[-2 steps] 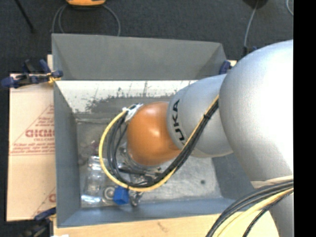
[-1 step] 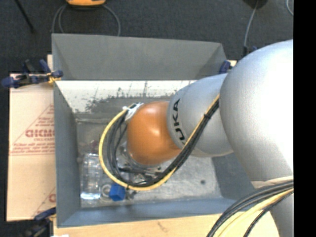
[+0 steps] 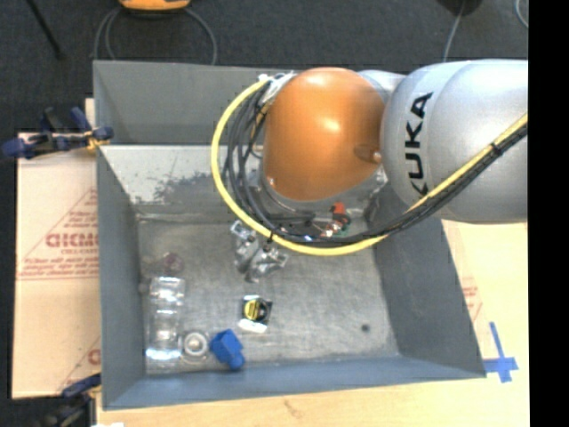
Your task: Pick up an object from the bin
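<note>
My gripper (image 3: 256, 258) hangs below the orange cover over the middle of the bin floor, with nothing seen in it. Just below it lies a small black and yellow thing with a white edge (image 3: 256, 311), apart from the gripper. Further toward the front left lies a blue block-like piece (image 3: 228, 350), beside a round white cap (image 3: 194, 345).
A clear plastic container (image 3: 165, 320) lies along the bin's left front corner. A small dark ring (image 3: 170, 261) sits on the floor near the left wall. The arm and its cables cover the back middle of the bin.
</note>
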{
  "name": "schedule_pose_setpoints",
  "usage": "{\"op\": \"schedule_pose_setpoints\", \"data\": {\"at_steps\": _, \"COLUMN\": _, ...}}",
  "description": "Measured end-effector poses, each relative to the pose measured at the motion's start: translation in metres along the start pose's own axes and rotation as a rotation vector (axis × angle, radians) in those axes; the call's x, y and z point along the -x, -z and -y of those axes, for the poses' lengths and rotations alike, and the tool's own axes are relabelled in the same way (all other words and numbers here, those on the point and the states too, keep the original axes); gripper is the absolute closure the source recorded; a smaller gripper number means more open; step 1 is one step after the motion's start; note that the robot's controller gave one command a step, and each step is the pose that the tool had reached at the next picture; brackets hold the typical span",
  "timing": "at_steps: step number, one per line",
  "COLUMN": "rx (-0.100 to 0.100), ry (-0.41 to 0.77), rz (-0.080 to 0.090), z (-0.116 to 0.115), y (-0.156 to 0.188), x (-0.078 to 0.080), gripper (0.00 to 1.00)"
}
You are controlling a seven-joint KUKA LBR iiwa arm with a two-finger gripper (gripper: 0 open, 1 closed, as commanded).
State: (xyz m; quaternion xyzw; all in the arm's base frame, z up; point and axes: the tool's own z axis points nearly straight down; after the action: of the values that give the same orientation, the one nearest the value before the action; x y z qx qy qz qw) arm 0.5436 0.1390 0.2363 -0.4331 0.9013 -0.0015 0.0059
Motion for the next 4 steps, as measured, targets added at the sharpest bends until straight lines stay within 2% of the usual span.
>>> {"op": "schedule_pose_setpoints", "data": {"at_steps": 1, "rx": 0.011, "ry": -0.083, "rz": -0.012, "z": 0.007, "y": -0.098, "x": -0.005, "gripper": 1.00}}
{"op": "schedule_pose_setpoints", "data": {"at_steps": 2, "rx": 0.007, "ry": -0.083, "rz": -0.006, "z": 0.008, "y": -0.093, "x": -0.004, "gripper": 0.00}}
{"op": "schedule_pose_setpoints", "data": {"at_steps": 3, "rx": 0.005, "ry": 0.011, "rz": 0.003, "z": 0.026, "y": -0.164, "x": -0.069, "gripper": 0.00}}
{"op": "schedule_pose_setpoints", "data": {"at_steps": 4, "rx": 0.001, "ry": 0.014, "rz": 0.004, "z": 0.027, "y": -0.160, "x": -0.067, "gripper": 1.00}}
